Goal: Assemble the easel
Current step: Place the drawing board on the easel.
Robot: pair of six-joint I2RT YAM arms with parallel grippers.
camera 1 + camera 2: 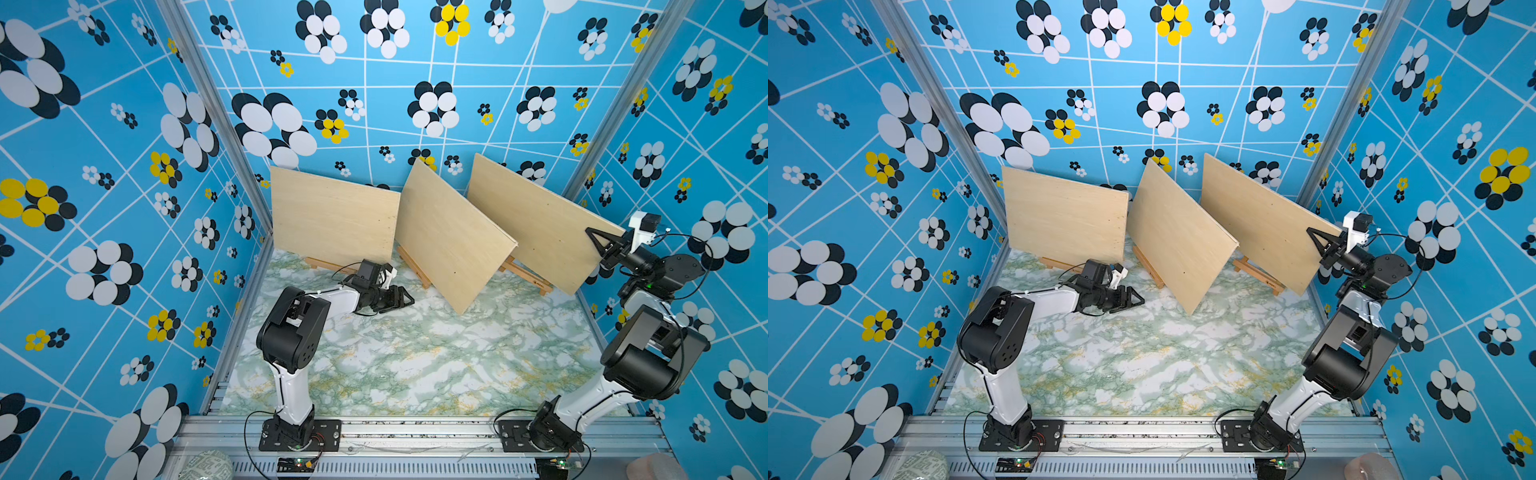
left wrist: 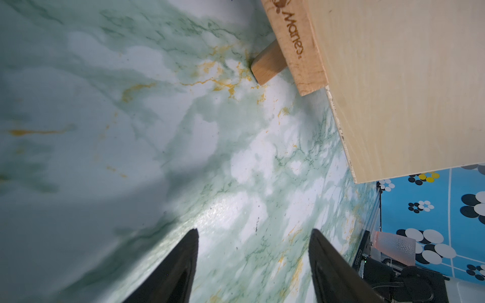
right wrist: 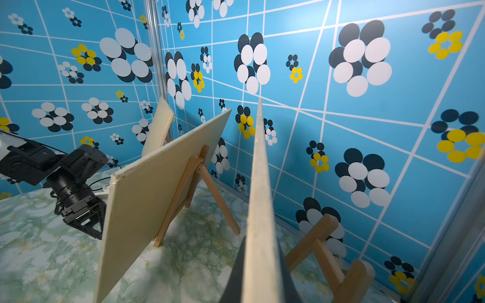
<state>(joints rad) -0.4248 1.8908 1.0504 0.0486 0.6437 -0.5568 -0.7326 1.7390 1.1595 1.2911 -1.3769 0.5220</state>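
My right fingers (image 1: 604,244) are clamped on the outer edge of the rightmost pale plywood board (image 1: 536,224), which leans on its small wooden easel (image 1: 524,275) at the back of the green marble bench (image 1: 415,357). My left fingers (image 1: 397,299) are apart and empty, near the middle plywood board (image 1: 449,237). Plan: seat the bottom edge square on the ledge, release slowly, no backward shove.

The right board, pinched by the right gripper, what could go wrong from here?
The right gripper holds the right board only at its outer edge, so the board may pivot or slide off its small easel.
The middle board leans close beside it; swinging the right board could knock it over.
The open left gripper hovers near the middle board's lower corner and might bump it.
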